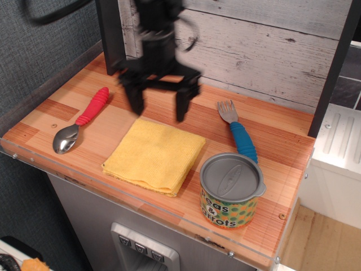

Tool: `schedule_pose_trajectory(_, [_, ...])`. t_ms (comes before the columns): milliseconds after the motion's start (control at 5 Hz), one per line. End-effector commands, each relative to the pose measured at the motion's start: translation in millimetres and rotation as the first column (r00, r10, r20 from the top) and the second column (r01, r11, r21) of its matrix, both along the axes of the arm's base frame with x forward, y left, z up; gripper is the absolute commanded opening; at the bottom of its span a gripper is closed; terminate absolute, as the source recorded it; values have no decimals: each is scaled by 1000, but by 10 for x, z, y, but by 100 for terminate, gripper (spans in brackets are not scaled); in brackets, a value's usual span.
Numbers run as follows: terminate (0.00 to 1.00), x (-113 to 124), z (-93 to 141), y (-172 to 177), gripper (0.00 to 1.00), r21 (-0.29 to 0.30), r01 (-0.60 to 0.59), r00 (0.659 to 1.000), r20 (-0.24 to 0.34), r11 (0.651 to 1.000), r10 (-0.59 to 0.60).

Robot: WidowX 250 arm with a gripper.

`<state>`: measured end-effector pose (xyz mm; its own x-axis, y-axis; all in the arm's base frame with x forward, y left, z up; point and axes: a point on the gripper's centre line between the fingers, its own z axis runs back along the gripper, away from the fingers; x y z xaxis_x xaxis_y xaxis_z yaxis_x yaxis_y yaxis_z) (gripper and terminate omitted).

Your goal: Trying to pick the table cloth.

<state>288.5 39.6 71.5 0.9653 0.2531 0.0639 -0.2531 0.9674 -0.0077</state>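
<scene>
One table cloth (pixel 155 154), yellow, fuzzy, folded roughly square, lying flat near the middle of the wooden table top (pixel 271 127), slightly toward the near edge. One gripper (pixel 157 110), black, motion-blurred, above the cloth's far edge, two fingers (pixel 135 101) spread wide with nothing between them; tips close over the cloth, contact not clear (too blurred to call). One spoon (pixel 82 120), red ribbed handle, metal bowl pointing to the near left, lying left of the cloth, apart from it. One fork (pixel 236 129), blue handle, metal tines pointing far, right of the cloth, handle end just beside the can's far side. One can (pixel 232 190), grey lid, green dotted label, upright at the near right, just beside the cloth's right corner, narrower than the cloth. White plank wall (pixel 271 45) behind, two dark posts (one far left, one far right)
</scene>
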Motion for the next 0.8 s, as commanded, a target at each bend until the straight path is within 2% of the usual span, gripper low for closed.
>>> schedule_pose_trajectory(0, [0,-258,-100,76,100,26,-21,1000,19,999,21])
schedule_pose_trajectory(200, [0,-241,-234,43,0,28,3,1000,30,1000,-3])
schedule_pose_trajectory(600, [0,-192,-381,10,0,15,17,999,30,1000,-17])
